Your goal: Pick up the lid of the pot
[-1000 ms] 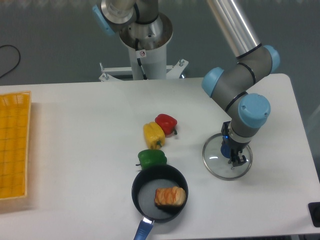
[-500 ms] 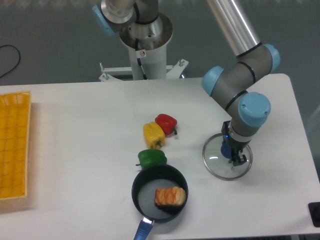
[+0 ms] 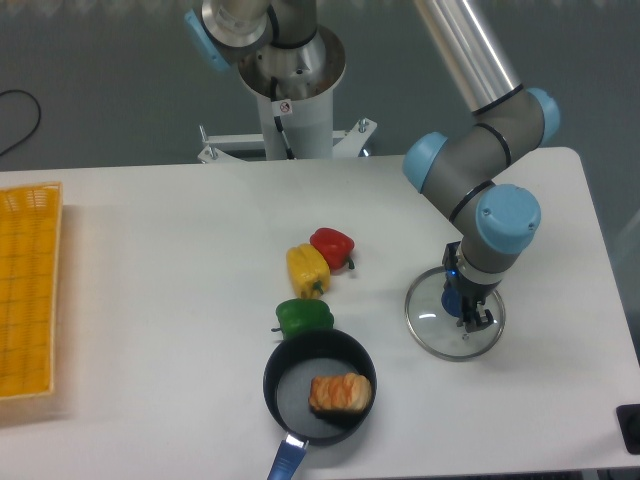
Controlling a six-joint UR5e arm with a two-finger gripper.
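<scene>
The gripper [image 3: 470,308] is over the pot lid at the right of the table, its fingertips at the lid's blue knob. Round and see-through with a pale rim, the pot lid [image 3: 430,322] lies flat on the table. The gripper and wrist cover the lid's upper right part. Whether the fingers are closed around the knob or only beside it cannot be made out.
Left of the lid are a red pepper [image 3: 331,246], a yellow pepper [image 3: 307,270] and a green pepper [image 3: 303,316]. A black pan [image 3: 285,388] with a blue handle holds an orange-brown item. A yellow crate [image 3: 28,290] stands far left.
</scene>
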